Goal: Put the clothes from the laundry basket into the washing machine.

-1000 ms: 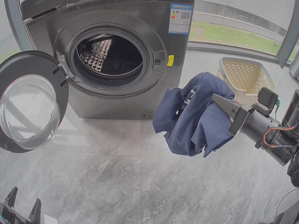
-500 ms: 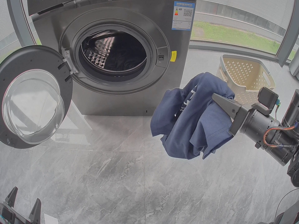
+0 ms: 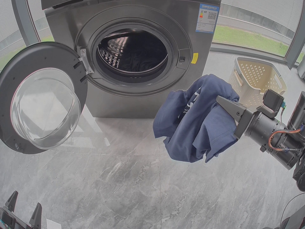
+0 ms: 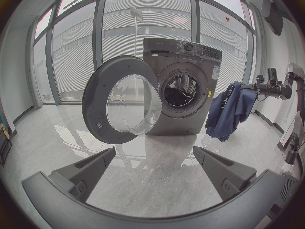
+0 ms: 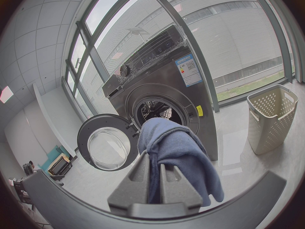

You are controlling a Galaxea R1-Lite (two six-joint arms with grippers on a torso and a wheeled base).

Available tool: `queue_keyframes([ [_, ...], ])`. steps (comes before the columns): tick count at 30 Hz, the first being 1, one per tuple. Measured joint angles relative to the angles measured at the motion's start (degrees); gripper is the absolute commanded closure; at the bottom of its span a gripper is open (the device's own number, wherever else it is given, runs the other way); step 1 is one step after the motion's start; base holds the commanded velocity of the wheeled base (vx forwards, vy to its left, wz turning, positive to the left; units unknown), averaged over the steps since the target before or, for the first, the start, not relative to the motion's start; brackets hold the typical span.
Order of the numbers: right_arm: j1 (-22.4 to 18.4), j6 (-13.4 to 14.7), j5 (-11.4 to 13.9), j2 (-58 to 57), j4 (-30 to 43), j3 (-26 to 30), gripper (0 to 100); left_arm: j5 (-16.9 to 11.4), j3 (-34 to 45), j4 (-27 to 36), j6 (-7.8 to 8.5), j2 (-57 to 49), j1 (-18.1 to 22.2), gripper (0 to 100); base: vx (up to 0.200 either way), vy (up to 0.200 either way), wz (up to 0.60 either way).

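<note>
Navy garment point(image 3: 197, 118) hangs in front of the washing machine point(image 3: 127, 105)

Its round door point(image 3: 19, 80) stands swung wide. The laundry basket point(image 3: 254, 77) sits on the floor beside the machine. The right tool point(image 3: 227, 104) clamps the garment in mid-air; the left tool point(image 4: 154, 150) has its fingers spread apart

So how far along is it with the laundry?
Done: the door is open and dark clothing already lies in the drum. In hand: the right tool is shut on a blue shirt, held in the air before the washing machine. Left: getting that shirt inside; the laundry basket looks empty from here.
</note>
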Motion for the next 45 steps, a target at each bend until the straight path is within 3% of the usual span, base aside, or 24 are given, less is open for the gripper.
queue_keyframes([
  [9, 0.0, 0.0, 0.0, 0.0, 0.0, 0.1, 100, 0.0, 0.0, 0.0, 0.00, 0.0, 0.0, 0, 0.000, 0.000, 0.00],
  [21, 0.0, -0.1, 0.0, -0.3, 0.0, 0.1, 100, 0.0, 0.0, 0.0, 0.02, 0.0, 0.0, 0, 0.000, 0.200, 0.00],
  [45, 0.4, 0.1, -0.1, 0.6, 0.0, 0.5, 100, 0.1, 0.0, -0.1, 0.39, 0.0, 0.0, 0, 0.000, 0.000, 0.00],
])
